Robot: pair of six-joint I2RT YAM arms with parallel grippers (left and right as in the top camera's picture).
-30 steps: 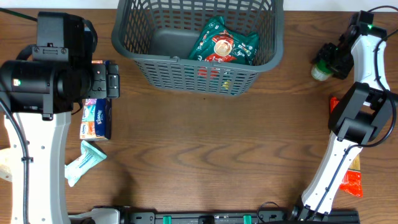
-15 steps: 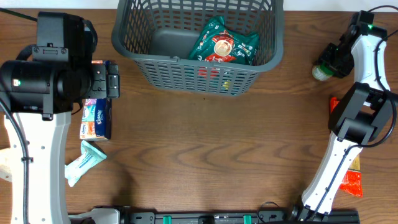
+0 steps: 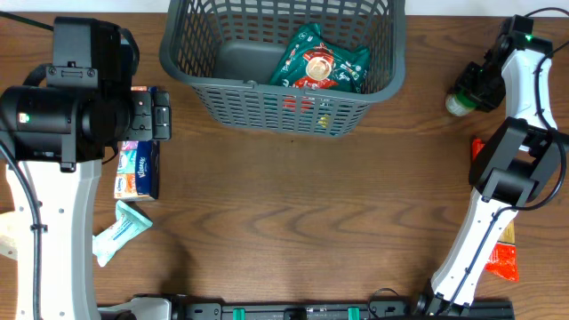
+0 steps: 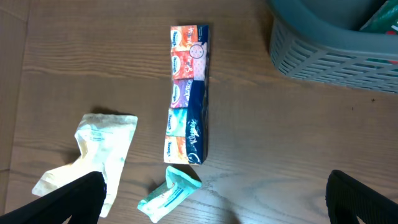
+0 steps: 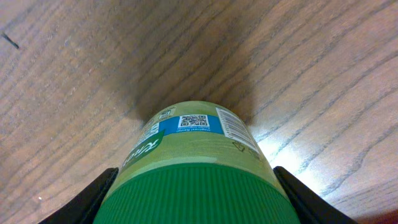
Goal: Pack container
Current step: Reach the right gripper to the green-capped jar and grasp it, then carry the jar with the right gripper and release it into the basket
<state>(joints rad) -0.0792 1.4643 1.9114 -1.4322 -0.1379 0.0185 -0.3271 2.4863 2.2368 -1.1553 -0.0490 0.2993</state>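
Note:
The container (image 3: 280,89), a dark grey slotted basket, stands at the back centre and holds a green snack packet (image 3: 318,62); its corner also shows in the left wrist view (image 4: 323,56). My right gripper (image 3: 468,89) is at the far right back, shut on a green-lidded jar (image 3: 457,103). In the right wrist view the jar (image 5: 193,143) fills the space between my fingers (image 5: 193,199), just over the table. My left gripper (image 3: 160,116) is open and empty above a multicoloured tissue pack (image 3: 138,169), its fingers (image 4: 211,202) spread wide.
The tissue pack (image 4: 188,93) lies left of the basket. A teal sachet (image 4: 169,194) and a cream packet (image 4: 99,149) lie nearer the front left. A red-orange packet (image 3: 502,258) lies by the right arm's base.
The jar in my right gripper has shifted only a few pixels. The left arm has not moved.

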